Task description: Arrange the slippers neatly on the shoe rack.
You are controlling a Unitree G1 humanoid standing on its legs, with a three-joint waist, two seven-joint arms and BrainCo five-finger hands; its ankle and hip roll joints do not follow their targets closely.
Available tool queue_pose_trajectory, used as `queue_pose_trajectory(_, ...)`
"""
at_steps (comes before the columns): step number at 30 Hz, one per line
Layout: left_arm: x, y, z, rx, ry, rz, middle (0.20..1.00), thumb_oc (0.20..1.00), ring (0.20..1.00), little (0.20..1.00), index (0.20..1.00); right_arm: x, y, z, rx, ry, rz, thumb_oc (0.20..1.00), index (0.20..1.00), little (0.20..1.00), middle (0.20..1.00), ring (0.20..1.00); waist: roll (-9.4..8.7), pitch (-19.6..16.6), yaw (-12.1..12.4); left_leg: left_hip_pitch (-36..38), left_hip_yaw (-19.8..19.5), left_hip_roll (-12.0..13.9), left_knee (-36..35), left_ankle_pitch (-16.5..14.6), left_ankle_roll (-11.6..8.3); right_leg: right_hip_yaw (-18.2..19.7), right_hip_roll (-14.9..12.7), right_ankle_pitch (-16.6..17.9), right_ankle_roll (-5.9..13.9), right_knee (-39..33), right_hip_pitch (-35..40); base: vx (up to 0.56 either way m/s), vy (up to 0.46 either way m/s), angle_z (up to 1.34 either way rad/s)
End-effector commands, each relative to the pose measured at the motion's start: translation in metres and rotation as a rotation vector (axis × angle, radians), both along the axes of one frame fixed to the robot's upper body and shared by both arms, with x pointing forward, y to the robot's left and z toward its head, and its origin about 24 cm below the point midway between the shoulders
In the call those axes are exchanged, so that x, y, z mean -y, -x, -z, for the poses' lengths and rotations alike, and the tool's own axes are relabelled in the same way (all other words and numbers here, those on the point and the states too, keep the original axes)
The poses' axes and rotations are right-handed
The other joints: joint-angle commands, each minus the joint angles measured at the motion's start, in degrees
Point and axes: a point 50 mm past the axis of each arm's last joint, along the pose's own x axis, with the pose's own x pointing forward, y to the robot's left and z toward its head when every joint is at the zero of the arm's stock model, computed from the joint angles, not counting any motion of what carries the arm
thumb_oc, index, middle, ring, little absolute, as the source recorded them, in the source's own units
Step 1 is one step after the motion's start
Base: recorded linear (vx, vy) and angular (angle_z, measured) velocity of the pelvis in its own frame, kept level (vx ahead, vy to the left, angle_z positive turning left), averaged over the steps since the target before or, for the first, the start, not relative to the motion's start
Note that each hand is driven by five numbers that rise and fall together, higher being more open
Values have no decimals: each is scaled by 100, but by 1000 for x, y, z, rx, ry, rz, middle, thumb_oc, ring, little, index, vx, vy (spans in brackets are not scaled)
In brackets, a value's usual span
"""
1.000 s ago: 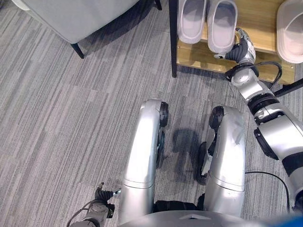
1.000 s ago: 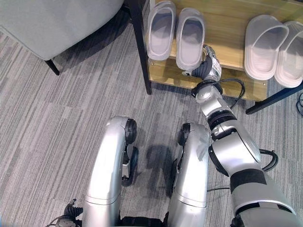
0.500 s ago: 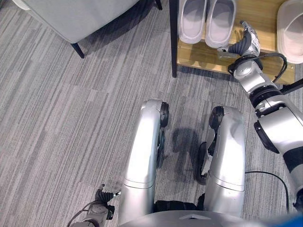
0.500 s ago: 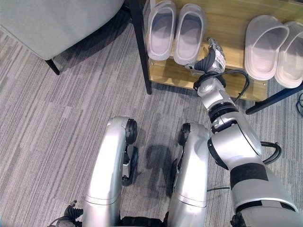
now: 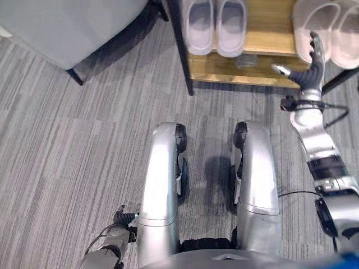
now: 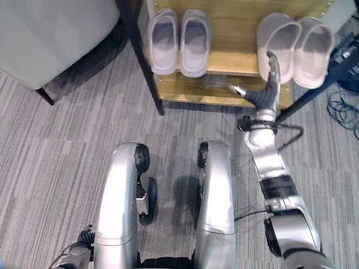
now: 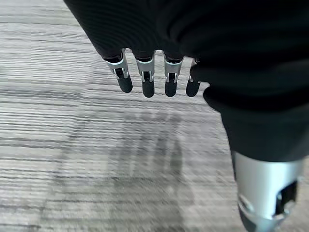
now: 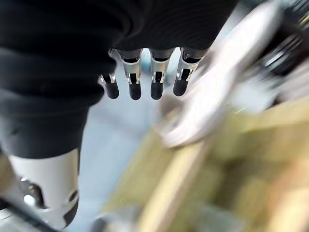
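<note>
Two pairs of slippers stand on the wooden shoe rack (image 5: 263, 43). The pale grey pair (image 5: 216, 25) sits side by side at the rack's left end, toes inward. The whiter pair (image 6: 294, 42) lies at the right end. My right hand (image 5: 310, 70) is open and held up in front of the rack's edge, just below the white pair's left slipper, touching nothing; its straight fingers (image 8: 140, 79) show in the right wrist view. My left hand (image 5: 120, 218) hangs low over the carpet, fingers (image 7: 145, 79) straight and empty.
The rack's black post (image 5: 182, 53) stands at its left corner. A grey upholstered seat (image 5: 67, 22) on dark legs fills the far left. A black slanted bar (image 6: 305, 98) and loose cables (image 6: 342, 106) lie right of the rack. Grey carpet covers the floor.
The camera has shifted. My right hand nudged the right grey slipper level with its mate, then left it and swung right, in front of the white pair. The left hand stayed put.
</note>
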Motion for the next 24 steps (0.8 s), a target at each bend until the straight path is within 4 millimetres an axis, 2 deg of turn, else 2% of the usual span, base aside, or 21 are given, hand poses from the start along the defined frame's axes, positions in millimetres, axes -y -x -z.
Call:
queue_pose_trajectory(1, 9, 39, 15, -93, 14, 21, 1000, 1000, 1000, 1000, 1000, -8, 7, -23, 131, 74, -69, 1000, 1000, 1000, 1000, 1000, -118, -681, 465, 203, -257, -131, -462, 87, -56, 550, -87, 1501, 172, -632, 622, -119, 44, 1)
queue_pose_trajectory(2, 10, 37, 15, -87, 18, 23, 1000, 1000, 1000, 1000, 1000, -3, 12, -15, 107, 84, -53, 1000, 1000, 1000, 1000, 1000, -124, -853, 442, 207, -282, -100, -793, 158, -60, 451, -103, 1508, 163, -965, 628, -200, 59, -11)
queue_pose_trajectory(3, 12, 28, 12, -54, 20, 32, 1000, 1000, 1000, 1000, 1000, 4, 21, 5, 37, 112, -34, 1000, 1000, 1000, 1000, 1000, -149, -1085, 419, 290, -368, -37, -1466, 551, -62, 249, -177, 1541, 87, -1694, 629, -209, 80, -25)
queue_pose_trajectory(4, 17, 28, 13, -48, 33, 38, 1000, 1000, 1000, 1000, 1000, 10, 30, 29, -60, 157, -13, 1000, 1000, 1000, 1000, 1000, -195, -1360, 414, 671, -390, 74, -2213, 676, 20, 123, -168, 1629, 97, -2415, 852, -169, 70, -33)
queue_pose_trajectory(5, 17, 28, 13, -49, 33, 38, 1000, 1000, 1000, 1000, 1000, 10, 30, 29, -60, 157, -13, 1000, 1000, 1000, 1000, 1000, -194, -1356, 416, 679, -391, 75, -2218, 678, 20, 121, -168, 1633, 96, -2422, 860, -114, 58, -30)
queue_pose_trajectory(6, 19, 26, 13, -38, 41, 39, 1000, 1000, 1000, 1000, 1000, 19, 40, 53, -167, 203, 13, 1000, 1000, 1000, 1000, 1000, -225, -1457, 402, 1112, -431, 198, -2799, 920, 39, -84, -216, 1641, 57, -3084, 1164, -109, 29, -24)
queue_pose_trajectory(7, 18, 22, 11, -22, 41, 39, 1000, 1000, 1000, 1000, 1000, 25, 47, 70, -246, 229, 31, 1000, 1000, 1000, 1000, 1000, -225, -1504, 387, 1405, -461, 275, -3195, 1109, 63, -204, -289, 1729, 42, -3528, 1397, -131, 53, -16)
queue_pose_trajectory(8, 16, 21, 10, -14, 36, 32, 1000, 1000, 1000, 1000, 1000, 31, 55, 85, -318, 244, 42, 1000, 1000, 1000, 1000, 1000, -246, -1582, 370, 1803, -475, 359, -3726, 1169, 84, -285, -306, 1824, 57, -4001, 1726, -96, 55, 2)
queue_pose_trajectory(9, 13, 20, 9, -12, 40, 32, 1000, 1000, 1000, 1000, 1000, 46, 70, 114, -466, 265, 83, 1000, 1000, 1000, 1000, 1000, -239, -1691, 363, 2524, -453, 464, -4687, 1403, 99, -495, -327, 1922, 64, -5002, 2311, -61, 34, 10)
queue_pose_trajectory(10, 10, 21, 9, -18, 34, 34, 1000, 1000, 1000, 1000, 1000, 54, 77, 130, -539, 255, 114, 1000, 1000, 1000, 1000, 1000, -248, -1753, 346, 2827, -481, 482, -5119, 1621, 58, -552, -348, 1958, 46, -5461, 2614, -51, 4, 14)
queue_pose_trajectory(11, 11, 27, 11, -44, 35, 55, 1000, 1000, 1000, 1000, 1000, 64, 96, 167, -699, 206, 162, 1000, 1000, 1000, 1000, 1000, -258, -1862, 364, 3659, -451, 497, -6182, 1947, 22, -798, -322, 2217, 101, -6581, 3450, -46, -11, 6)
queue_pose_trajectory(12, 10, 33, 13, -64, 37, 59, 1000, 1000, 1000, 1000, 1000, 67, 107, 184, -773, 172, 179, 1000, 1000, 1000, 1000, 1000, -266, -1876, 372, 4021, -448, 466, -6634, 2140, -10, -910, -299, 2369, 136, -7111, 3830, 0, 0, 0)
queue_pose_trajectory(13, 8, 35, 13, -73, 33, 61, 1000, 1000, 1000, 1000, 1000, 68, 113, 194, -820, 144, 186, 1000, 1000, 1000, 1000, 1000, -277, -1930, 381, 4240, -436, 435, -6922, 2191, -20, -974, -268, 2427, 157, -7411, 4066, 39, -48, -3)
queue_pose_trajectory(14, 7, 43, 16, -105, 51, 56, 1000, 1000, 1000, 1000, 1000, 70, 140, 227, -967, 36, 239, 1000, 1000, 1000, 1000, 1000, -303, -2121, 371, 4937, -481, 384, -7847, 2739, -43, -1225, -229, 2809, 188, -8408, 4848, 158, -53, -4)
queue_pose_trajectory(15, 8, 53, 19, -142, 52, 69, 1000, 1000, 1000, 1000, 1000, 69, 155, 244, -1050, -10, 261, 1000, 1000, 1000, 1000, 1000, -323, -2243, 393, 5535, -516, 376, -8538, 2831, -24, -1295, -177, 3022, 289, -8928, 5382, 205, -71, -12)
queue_pose_trajectory(16, 10, 64, 23, -184, 70, 75, 1000, 1000, 1000, 1000, 1000, 69, 179, 263, -1161, -63, 297, 1000, 1000, 1000, 1000, 1000, -332, -2341, 431, 5948, -545, 358, -9029, 3050, -29, -1365, -176, 3255, 352, -9434, 5834, 310, -65, 16)
queue_pose_trajectory(17, 10, 76, 26, -235, 78, 89, 1000, 1000, 1000, 1000, 1000, 62, 214, 286, -1315, -143, 333, 1000, 1000, 1000, 1000, 1000, -331, -2492, 479, 6735, -517, 342, -9921, 3221, -79, -1481, -131, 3504, 436, -10279, 6664, 287, -75, 32)
queue_pose_trajectory(20, 15, 87, 29, -291, 90, 153, 1000, 1000, 1000, 1000, 1000, 55, 270, 307, -1532, -234, 412, 1000, 1000, 1000, 1000, 1000, -285, -2723, 553, 7740, -482, 333, -11237, 3587, -159, -1685, -60, 3891, 588, -11407, 7601, 174, -59, 29)
queue_pose_trajectory(21, 15, 90, 30, -303, 92, 160, 1000, 1000, 1000, 1000, 1000, 55, 281, 309, -1562, -272, 438, 1000, 1000, 1000, 1000, 1000, -254, -2799, 546, 7943, -485, 330, -11512, 3599, -150, -1696, -33, 3957, 610, -11625, 7754, 155, -66, 5)
queue_pose_trajectory(22, 17, 95, 31, -330, 102, 170, 1000, 1000, 1000, 1000, 1000, 53, 317, 314, -1661, -353, 514, 1000, 1000, 1000, 1000, 1000, -184, -3028, 558, 8626, -427, 301, -12316, 3641, -139, -1718, 52, 4134, 697, -12298, 8314, 143, -58, 1)
queue_pose_trajectory(24, 18, 96, 32, -340, 110, 165, 1000, 1000, 1000, 1000, 1000, 51, 326, 315, -1695, -378, 520, 1000, 1000, 1000, 1000, 1000, -150, -3106, 562, 8941, -440, 297, -12682, 3777, -147, -1683, 108, 4265, 715, -12664, 8592, 64, -66, 13)
